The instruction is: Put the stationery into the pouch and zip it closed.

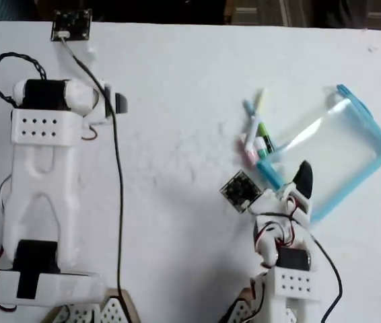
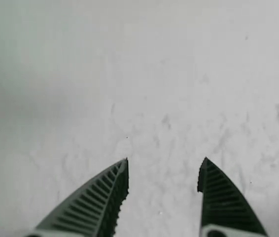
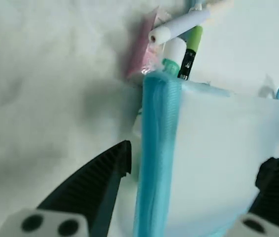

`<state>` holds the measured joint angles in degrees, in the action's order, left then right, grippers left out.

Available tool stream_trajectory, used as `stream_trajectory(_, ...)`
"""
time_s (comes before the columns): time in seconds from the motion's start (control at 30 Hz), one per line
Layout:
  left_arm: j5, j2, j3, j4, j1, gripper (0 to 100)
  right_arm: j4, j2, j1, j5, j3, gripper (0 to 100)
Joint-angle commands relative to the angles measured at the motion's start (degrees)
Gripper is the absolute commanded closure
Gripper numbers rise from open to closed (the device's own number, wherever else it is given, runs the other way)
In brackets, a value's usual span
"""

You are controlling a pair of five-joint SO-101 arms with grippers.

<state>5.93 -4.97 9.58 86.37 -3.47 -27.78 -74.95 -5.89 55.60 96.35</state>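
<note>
White desk (image 1: 177, 168), bare across its middle and left, with its far edge against a dark room. The pouch (image 1: 338, 148) lies at the right, with pens (image 1: 254, 131) heaped at its left corner. The right jaws stand open, straddling the pouch's blue rim. The left jaws hang open over bare desk.
</note>
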Motion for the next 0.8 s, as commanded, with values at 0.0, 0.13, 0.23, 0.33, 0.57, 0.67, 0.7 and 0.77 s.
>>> stream_trajectory(0.0, -0.2, -2.9, 0.3, -0.4, -0.3, 76, 6.6, 9.1, -0.8, 0.4, -2.3, 60.3)
stream_trajectory(0.13, -0.1, -2.9, 0.2, -0.3, -0.3, 76, 8.0, 23.8, -0.8, -3.2, -11.4, 60.4)
stream_trajectory(0.23, 0.0, -2.9, 0.1, -0.2, 0.3, 76, 9.0, 37.6, -1.5, -3.7, -17.7, 60.4)
stream_trajectory(0.33, 0.0, -2.9, 0.4, 1.0, 1.3, 76, 15.6, 49.5, -3.5, -3.6, -22.2, 60.4)
stream_trajectory(0.57, 0.1, -2.9, 0.4, 1.0, 2.8, 76, 19.7, 55.8, -5.7, 2.6, -26.3, 71.1)
stream_trajectory(0.67, 0.1, -2.9, 0.4, 1.0, 2.8, 76, 25.2, 55.9, -5.8, 3.0, -24.9, 88.4)
stream_trajectory(0.7, 0.1, -2.9, 0.4, 1.0, 2.8, 76, 27.6, 55.9, -5.8, 3.1, -23.9, 93.8)
stream_trajectory(0.77, 0.1, -2.9, 0.5, 1.0, 2.8, 76, 32.2, 55.8, -5.4, 4.1, -21.9, 98.3)
